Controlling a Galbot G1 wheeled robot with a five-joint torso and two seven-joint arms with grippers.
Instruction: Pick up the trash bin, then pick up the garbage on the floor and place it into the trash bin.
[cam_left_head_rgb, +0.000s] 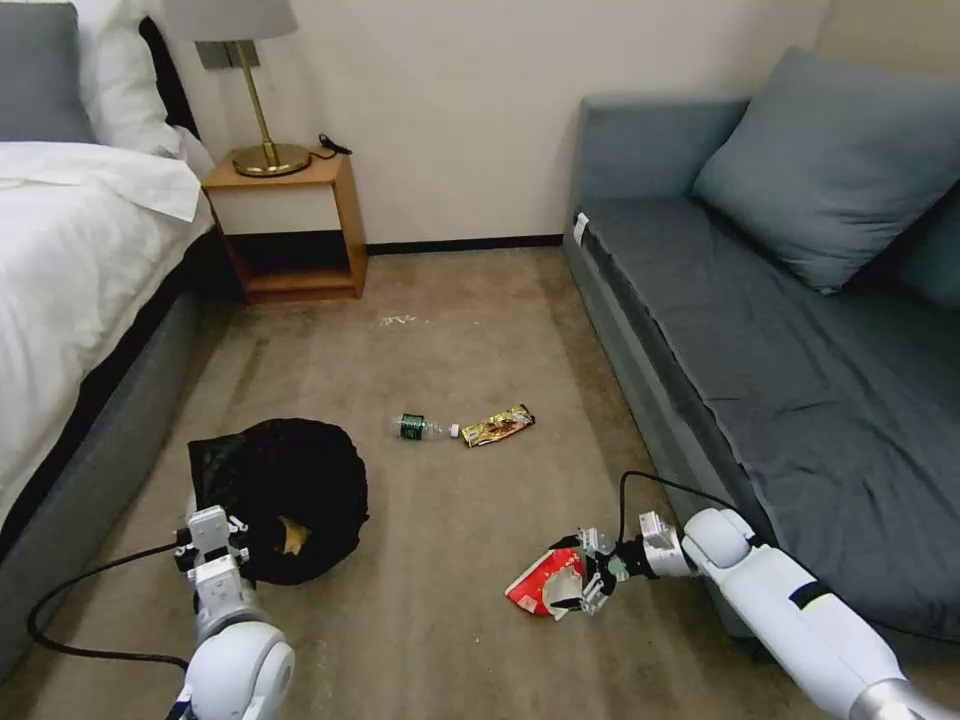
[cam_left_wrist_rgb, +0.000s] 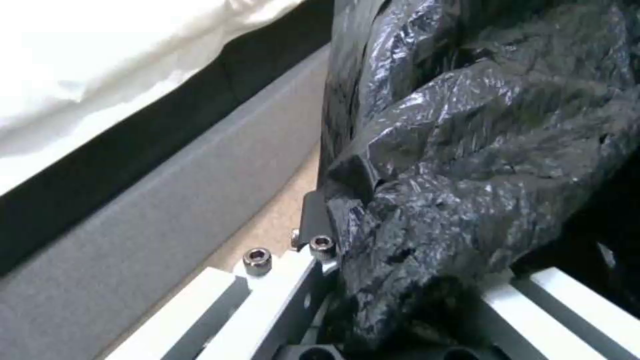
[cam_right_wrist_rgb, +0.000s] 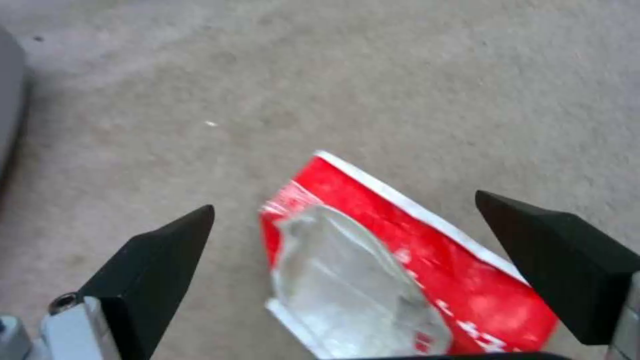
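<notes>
The trash bin (cam_left_head_rgb: 290, 480), lined with a crinkly black bag (cam_left_wrist_rgb: 480, 150), stands low at the left beside the bed. My left gripper (cam_left_head_rgb: 213, 538) (cam_left_wrist_rgb: 407, 300) is shut on its near rim, bag plastic bunched between the fingers. A brown crumpled piece (cam_left_head_rgb: 291, 537) lies inside the bin. My right gripper (cam_left_head_rgb: 592, 582) (cam_right_wrist_rgb: 345, 201) is open low over the carpet, its fingers (cam_right_wrist_rgb: 153, 255) on either side of the red-and-white wrapper (cam_left_head_rgb: 542, 585) (cam_right_wrist_rgb: 427, 260). Farther off on the floor lie the clear bottle (cam_left_head_rgb: 420, 427) with a green label and the gold wrapper (cam_left_head_rgb: 497, 426).
A bed (cam_left_head_rgb: 70, 260) runs along the left, its grey base (cam_left_wrist_rgb: 153, 210) close to the bin. A grey sofa (cam_left_head_rgb: 760, 330) lines the right, just behind my right arm. A wooden nightstand (cam_left_head_rgb: 290, 225) with a lamp stands at the back wall. Open carpet lies between.
</notes>
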